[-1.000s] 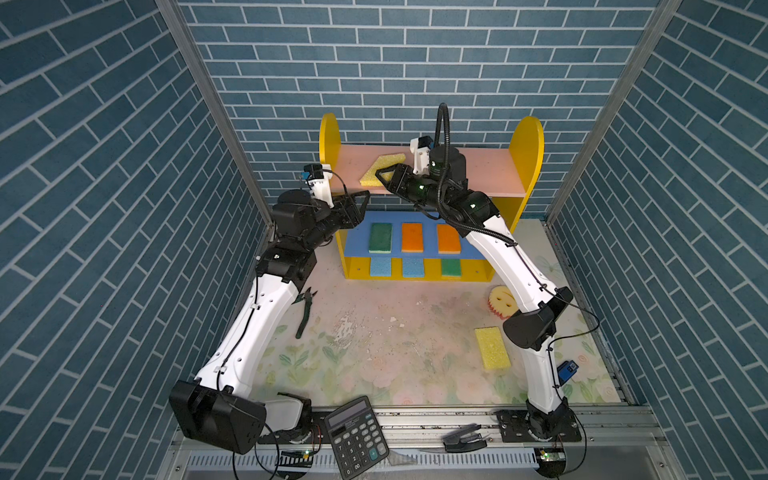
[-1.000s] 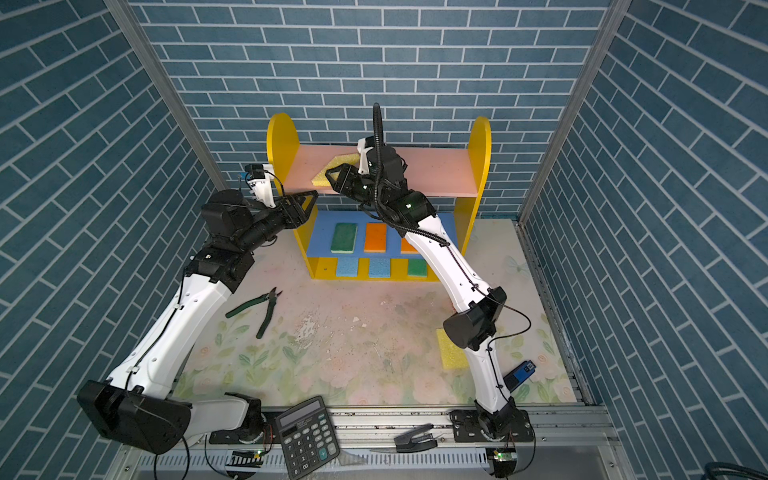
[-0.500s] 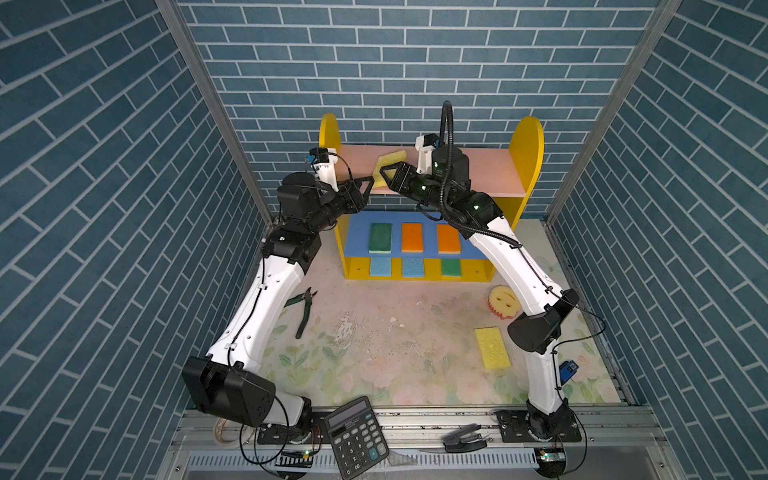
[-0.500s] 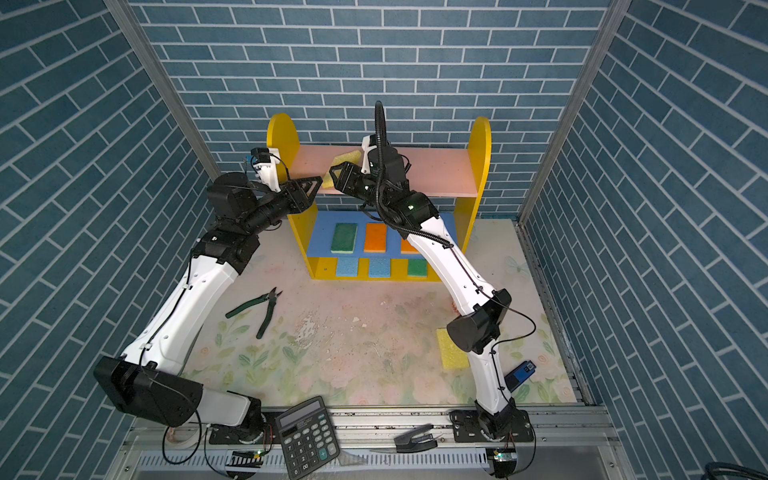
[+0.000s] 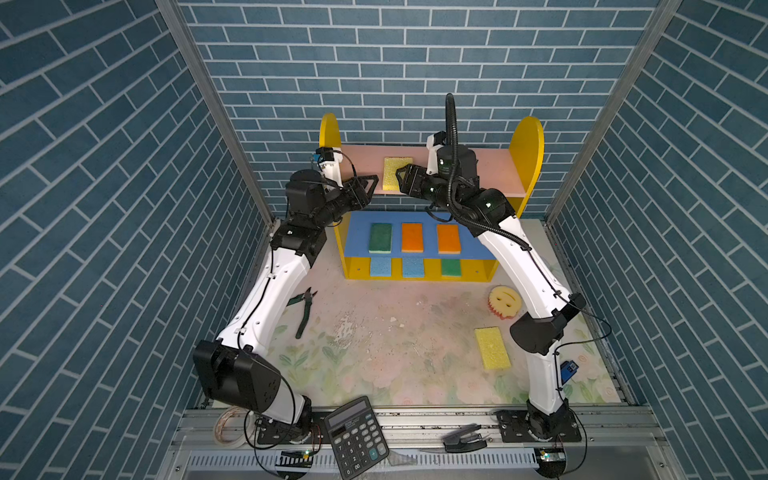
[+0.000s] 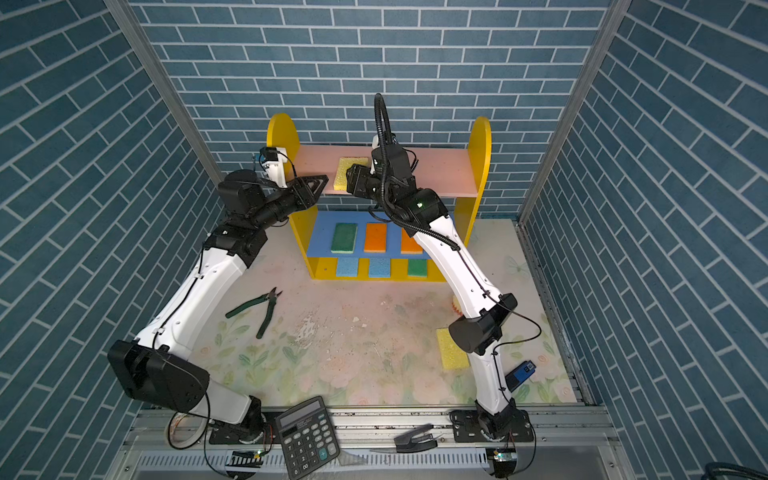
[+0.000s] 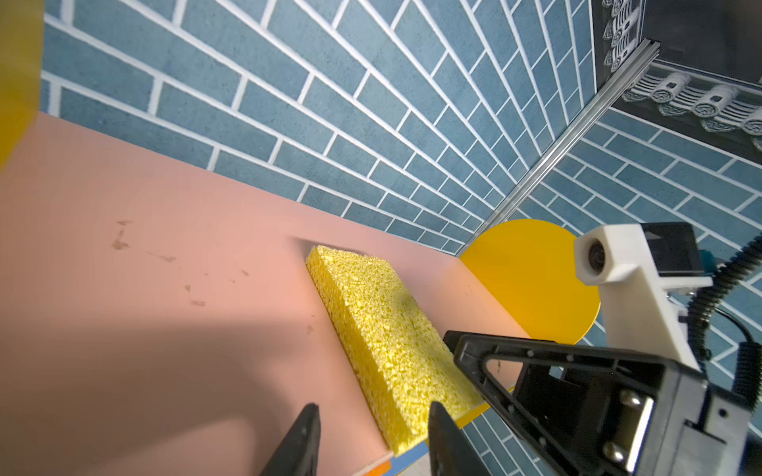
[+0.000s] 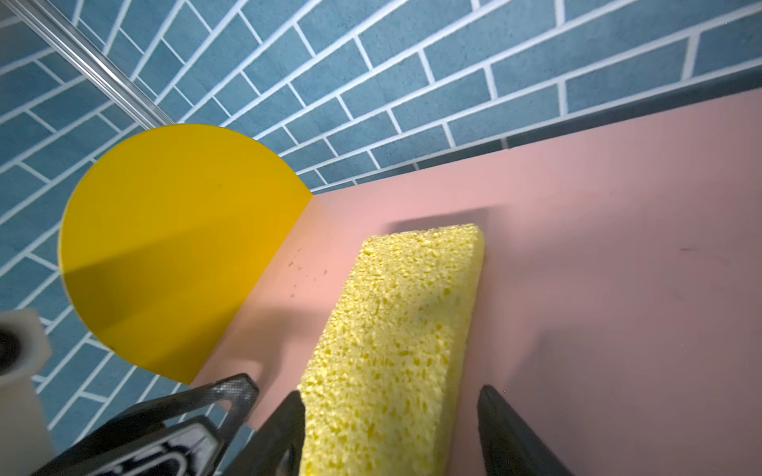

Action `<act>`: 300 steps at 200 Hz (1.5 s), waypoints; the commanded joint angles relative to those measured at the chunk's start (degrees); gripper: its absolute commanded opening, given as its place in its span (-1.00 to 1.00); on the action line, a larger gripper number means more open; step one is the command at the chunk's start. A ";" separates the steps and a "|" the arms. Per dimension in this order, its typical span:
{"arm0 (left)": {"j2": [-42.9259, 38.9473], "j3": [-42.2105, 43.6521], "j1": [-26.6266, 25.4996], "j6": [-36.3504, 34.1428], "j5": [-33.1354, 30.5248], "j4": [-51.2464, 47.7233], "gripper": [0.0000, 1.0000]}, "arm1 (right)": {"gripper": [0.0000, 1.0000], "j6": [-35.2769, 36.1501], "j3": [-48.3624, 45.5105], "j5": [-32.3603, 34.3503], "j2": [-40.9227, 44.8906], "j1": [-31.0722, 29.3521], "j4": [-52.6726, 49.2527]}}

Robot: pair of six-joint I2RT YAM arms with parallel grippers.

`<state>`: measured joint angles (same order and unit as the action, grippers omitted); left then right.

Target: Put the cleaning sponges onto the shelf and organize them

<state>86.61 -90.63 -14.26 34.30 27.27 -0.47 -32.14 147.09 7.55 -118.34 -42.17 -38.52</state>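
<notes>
Yellow sponge [image 5: 397,173]: now flat on the shelf [image 5: 527,158] top board, released from its skewed hold by the right end effector [image 5: 401,181], jaws wide astride it; left end effector [image 5: 371,187], half-open and empty, drawn up beside; two more wait on the counter [image 5: 374,340].

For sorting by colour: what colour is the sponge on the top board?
Yellow. The sponge shows best in the right wrist view.

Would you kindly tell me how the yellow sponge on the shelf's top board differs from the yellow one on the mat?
The shelf sponge rests on the pink top board; the mat sponge lies down beside the right arm. The shelf sponge sits between the right gripper's open fingers; the mat sponge is untouched. Both are flat yellow rectangles.
</notes>
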 commanded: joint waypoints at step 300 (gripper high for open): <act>-10.21 5.66 0.46 -6.41 -5.63 -3.95 -0.18 | -0.32 -5.74 6.69 -7.81 -11.70 -1.16 2.19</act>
<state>78.94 -86.83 -14.17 28.64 21.85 -3.77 -36.27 154.12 -1.34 -126.15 -43.53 -32.25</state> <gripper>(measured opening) 0.409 0.329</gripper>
